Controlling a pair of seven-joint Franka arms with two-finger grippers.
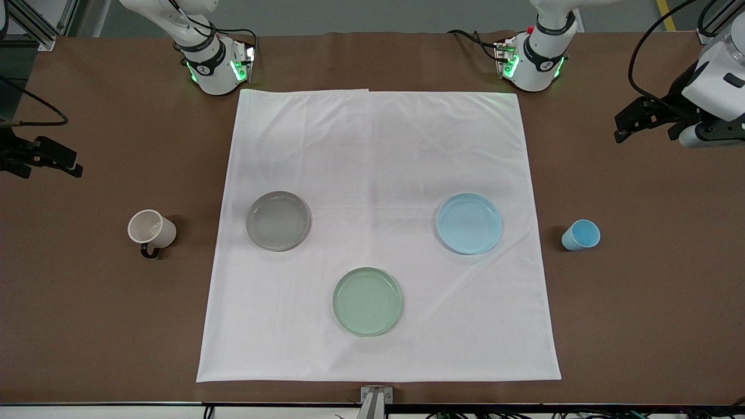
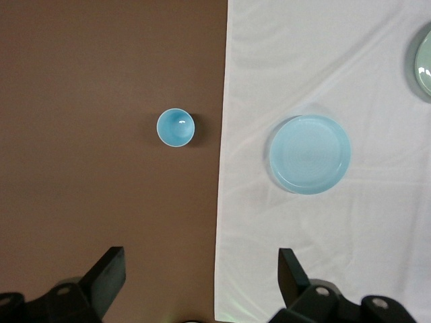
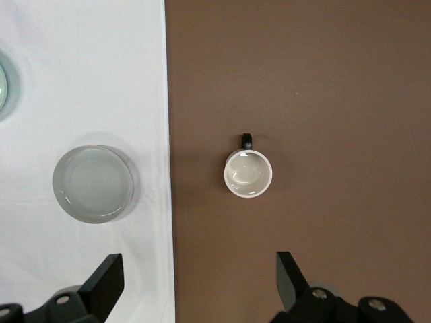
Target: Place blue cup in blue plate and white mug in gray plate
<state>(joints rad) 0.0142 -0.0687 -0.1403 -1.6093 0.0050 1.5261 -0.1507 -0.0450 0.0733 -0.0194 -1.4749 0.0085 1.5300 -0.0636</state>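
Observation:
The blue cup (image 1: 581, 235) stands upright on the bare brown table, beside the cloth at the left arm's end; it also shows in the left wrist view (image 2: 176, 127). The blue plate (image 1: 469, 223) (image 2: 310, 154) lies empty on the cloth beside it. The white mug (image 1: 151, 227) (image 3: 248, 174) stands upright on the bare table at the right arm's end, its dark handle toward the front camera. The gray plate (image 1: 278, 220) (image 3: 93, 184) lies empty on the cloth. My left gripper (image 1: 631, 119) (image 2: 201, 272) and right gripper (image 1: 58, 158) (image 3: 200, 272) hang open and empty, high over the table's two ends.
A pale green plate (image 1: 367, 301) lies empty on the white cloth (image 1: 378, 145), nearer to the front camera than the other two plates. The cloth covers the middle of the brown table (image 1: 640, 320). The two arm bases stand along the cloth's edge farthest from the front camera.

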